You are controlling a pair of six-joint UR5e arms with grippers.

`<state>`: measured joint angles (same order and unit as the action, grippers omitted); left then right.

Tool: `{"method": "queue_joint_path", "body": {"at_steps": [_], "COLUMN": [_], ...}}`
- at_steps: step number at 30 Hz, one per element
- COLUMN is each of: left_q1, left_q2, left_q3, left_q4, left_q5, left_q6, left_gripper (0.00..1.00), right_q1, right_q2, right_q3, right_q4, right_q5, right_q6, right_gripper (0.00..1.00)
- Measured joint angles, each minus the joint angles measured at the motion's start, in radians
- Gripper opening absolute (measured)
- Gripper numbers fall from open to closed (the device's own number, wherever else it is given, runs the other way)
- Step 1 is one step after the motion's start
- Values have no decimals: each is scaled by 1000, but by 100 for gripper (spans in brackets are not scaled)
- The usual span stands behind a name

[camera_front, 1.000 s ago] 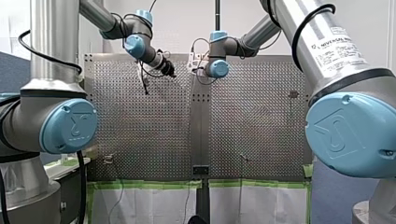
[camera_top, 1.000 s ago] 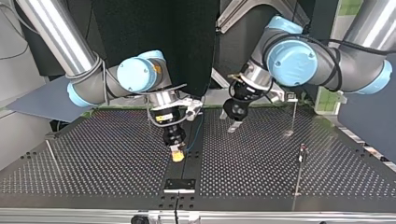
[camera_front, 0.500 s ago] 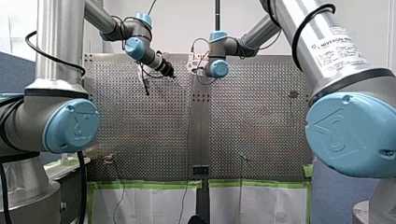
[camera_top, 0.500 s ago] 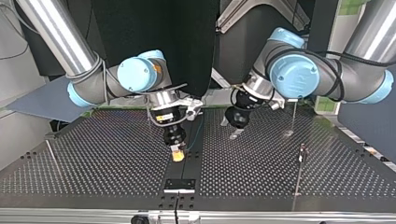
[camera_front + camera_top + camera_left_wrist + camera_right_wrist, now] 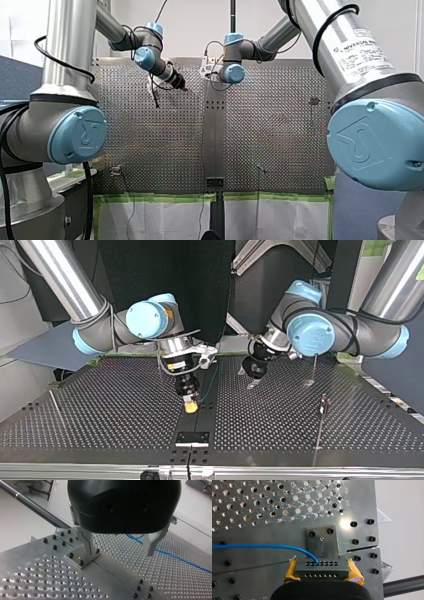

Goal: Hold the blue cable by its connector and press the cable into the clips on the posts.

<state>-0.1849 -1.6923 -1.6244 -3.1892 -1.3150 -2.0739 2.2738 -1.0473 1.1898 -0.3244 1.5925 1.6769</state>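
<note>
Big perforated metal table [image 5: 100,405], matte and dotted with holes, fills the top view. My right gripper [image 5: 189,404] stands dead centre, yellow pads pinching the connector [image 5: 322,567], a flat dark block with two rows of tiny holes. My left gripper [image 5: 119,554], at two o'clock from it, hangs above the plate with its grey metal fingers spread and nothing between them. Thin upright posts [image 5: 320,425] stand at three to four o'clock, well apart. The blue cable [image 5: 262,546], slim and glossy, trails loose from the connector over the table. Grasp done, I'd say. The one clip [image 5: 324,399] I can make out looks bare, so all the pressing remains.
</note>
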Motion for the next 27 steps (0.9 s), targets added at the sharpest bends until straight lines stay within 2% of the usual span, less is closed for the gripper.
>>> {"method": "queue_joint_path", "body": {"at_steps": [5,15,19,27], "left_q1": [6,15,18,21], "left_q2": [-11,-13,-20,-62], "left_q3": [4,18,21,22], "left_q4": [6,33,37,41], "left_q5": [30,95,103,112], "left_q6": [-13,-81,-99,-102], "left_gripper": [100,100,100,100], "right_q1": [2,4,4,5], "right_q2": [0,0,0,-1], "right_q3": [0,0,0,0], "right_q4": [0,-1,-2,-3], "right_q5": [0,0,-2,-17], "right_q6": [0,3,5,9], "right_gripper": [0,0,0,0]}}
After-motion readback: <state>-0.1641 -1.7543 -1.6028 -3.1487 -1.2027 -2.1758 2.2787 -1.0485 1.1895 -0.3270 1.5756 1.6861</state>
